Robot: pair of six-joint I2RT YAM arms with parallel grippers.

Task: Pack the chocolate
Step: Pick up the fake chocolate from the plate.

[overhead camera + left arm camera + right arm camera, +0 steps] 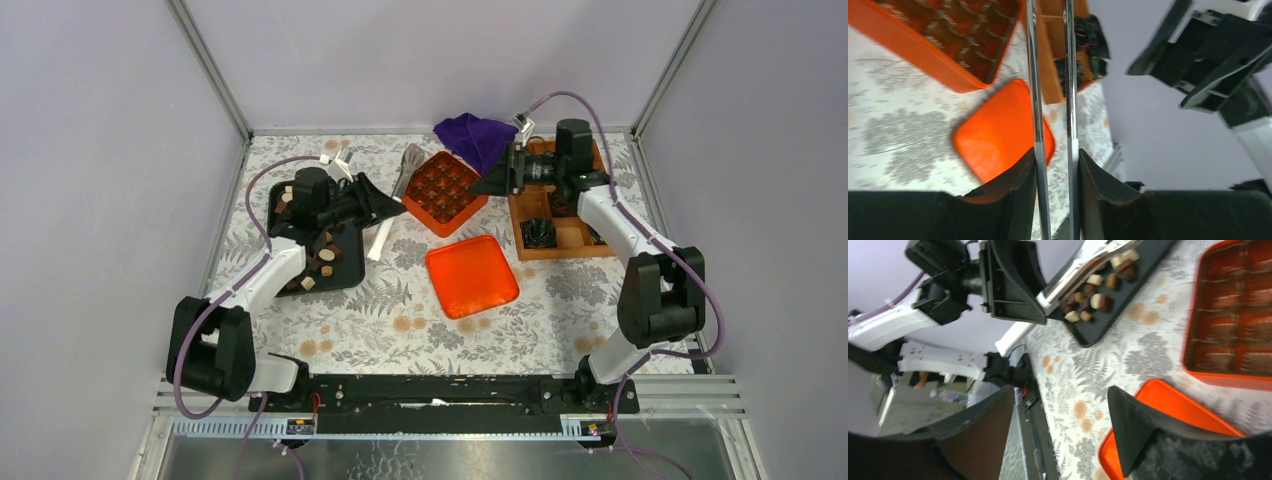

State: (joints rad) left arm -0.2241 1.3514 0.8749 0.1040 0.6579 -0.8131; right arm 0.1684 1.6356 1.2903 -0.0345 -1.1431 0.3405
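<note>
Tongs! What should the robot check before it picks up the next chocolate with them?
1. Grip: ok, the left gripper is shut on the tongs, both blades inside it.
2. Tong tips free: ok, they hold nothing.
3. Box open: ok, the orange box is uncovered, its lid flat on the table beside it.
4. Supply: ok, several chocolates lie on the black tray.
5. Free cells: cannot tell, too blurred.
6. Clearance: cannot tell; the right gripper is open, close to the box's right corner.
</note>
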